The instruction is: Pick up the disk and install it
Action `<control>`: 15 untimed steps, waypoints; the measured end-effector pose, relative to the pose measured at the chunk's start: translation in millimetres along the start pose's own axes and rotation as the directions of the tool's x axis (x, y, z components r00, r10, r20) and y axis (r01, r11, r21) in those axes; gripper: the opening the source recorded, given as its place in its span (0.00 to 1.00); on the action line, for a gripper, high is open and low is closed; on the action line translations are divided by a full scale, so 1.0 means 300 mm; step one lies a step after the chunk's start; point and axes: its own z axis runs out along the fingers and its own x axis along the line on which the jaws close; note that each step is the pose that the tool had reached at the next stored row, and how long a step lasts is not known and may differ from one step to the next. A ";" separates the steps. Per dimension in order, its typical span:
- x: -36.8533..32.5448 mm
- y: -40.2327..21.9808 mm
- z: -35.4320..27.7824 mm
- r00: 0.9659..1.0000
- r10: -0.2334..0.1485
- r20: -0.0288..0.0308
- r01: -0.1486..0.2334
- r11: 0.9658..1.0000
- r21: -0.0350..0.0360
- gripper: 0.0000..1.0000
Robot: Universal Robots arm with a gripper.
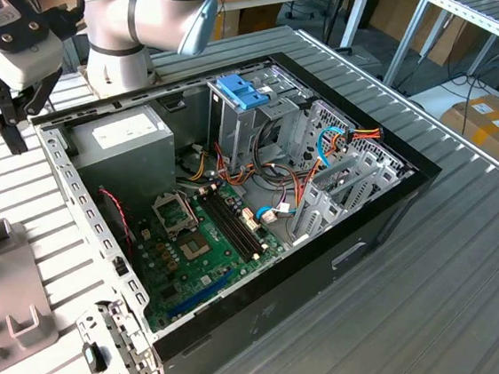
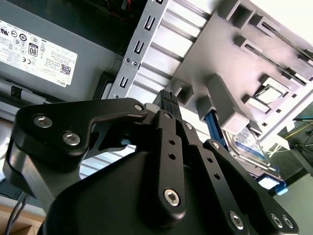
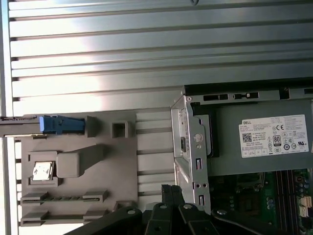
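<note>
The gripper hangs just outside the rim of the open computer case. In both wrist views its jaws are clenched tight together with nothing between them. Directly beyond the fingertips are the case's metal side rail and a strip of the ribbed table. The disk is apart from the jaws, outside the case. It seems to stand on edge in a slot of the grey holder plate, with its blue end tab at the end nearer the jaws. On the opposite side of the jaws from the disk, inside the case, is the grey power supply. In the exterior view a blue bracket tops the metal cage deeper in the case, well away from the jaws.
</note>
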 end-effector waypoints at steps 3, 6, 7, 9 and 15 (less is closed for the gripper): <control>0.036 -0.003 -0.001 1.000 0.000 0.000 0.000 1.000 0.000 0.11; 0.042 -0.003 -0.001 1.000 0.000 0.000 0.000 1.000 0.000 0.11; 0.043 -0.003 -0.001 1.000 0.000 0.000 0.000 1.000 0.000 0.11; 0.046 -0.003 -0.001 1.000 0.000 0.000 0.000 1.000 0.000 0.11; 0.059 -0.004 -0.002 1.000 0.000 0.000 0.000 1.000 0.000 0.11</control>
